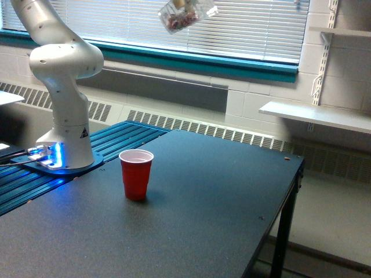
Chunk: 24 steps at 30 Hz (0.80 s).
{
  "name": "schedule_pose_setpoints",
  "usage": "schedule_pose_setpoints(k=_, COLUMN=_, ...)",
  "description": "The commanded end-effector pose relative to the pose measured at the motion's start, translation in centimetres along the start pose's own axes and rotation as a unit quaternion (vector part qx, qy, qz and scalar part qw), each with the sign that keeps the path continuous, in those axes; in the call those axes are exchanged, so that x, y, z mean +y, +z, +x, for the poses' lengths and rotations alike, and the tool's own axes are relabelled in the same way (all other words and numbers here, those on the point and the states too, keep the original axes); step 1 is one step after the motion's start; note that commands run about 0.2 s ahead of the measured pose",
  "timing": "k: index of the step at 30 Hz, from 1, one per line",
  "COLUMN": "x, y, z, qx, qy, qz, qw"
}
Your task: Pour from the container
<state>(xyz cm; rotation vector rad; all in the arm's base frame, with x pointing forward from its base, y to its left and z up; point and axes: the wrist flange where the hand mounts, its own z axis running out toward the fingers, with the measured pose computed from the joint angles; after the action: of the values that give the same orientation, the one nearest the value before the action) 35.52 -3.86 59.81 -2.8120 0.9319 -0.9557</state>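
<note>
1. Black and matte, the table (191, 220) fills the lower part of the exterior view; its far edge runs along the radiator grille and its edge on the exterior view's right drops off to bare floor beside a dark leg. Most of the top lies bare, with wide open room to the right of and in front of the cup.
2. White arm links (61, 87) rise from a round base lit blue at the exterior view's left, standing on a blue ribbed platform (87, 156) that meets the table's left side. The upper link leaves the picture at the top left corner.
3. Window blinds (191, 26) with a teal sill span the back wall; white shelves (316, 116) on wall brackets hang at the exterior view's right, well apart from the table.
4. Red plastic cup (137, 174), white inside, stands upright on the table near the arm's base, with free surface all around it.
5. Clear plastic container (185, 14) hangs tilted at the top edge, high above the table and to the right of the red cup. Pinkish-brown bits show through its wall, gathered toward its lower left end.
6. The gripper is out of the picture above the top edge, so whether its jaws are apart or clamped does not show.
</note>
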Motion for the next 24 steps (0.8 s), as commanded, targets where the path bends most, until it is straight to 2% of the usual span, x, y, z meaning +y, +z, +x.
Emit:
schedule_pose_setpoints(k=1, x=1.6, y=0.3, z=-1.5, qx=-0.023, qy=-0.03, qz=0.0, qw=0.9993)
schedule_pose_setpoints(k=7, x=2.8, y=1.4, z=-3.4, qx=-0.05, qy=-0.048, qz=-0.003, qw=0.9976)
schedule_pose_setpoints(k=21, x=6.6, y=4.3, z=-7.4, qx=-0.094, qy=-0.099, qz=-0.037, qw=0.99)
schedule_pose_setpoints(k=24, x=7.5, y=4.8, z=-7.9, qx=-0.103, qy=-0.101, qz=-0.037, qw=0.9888)
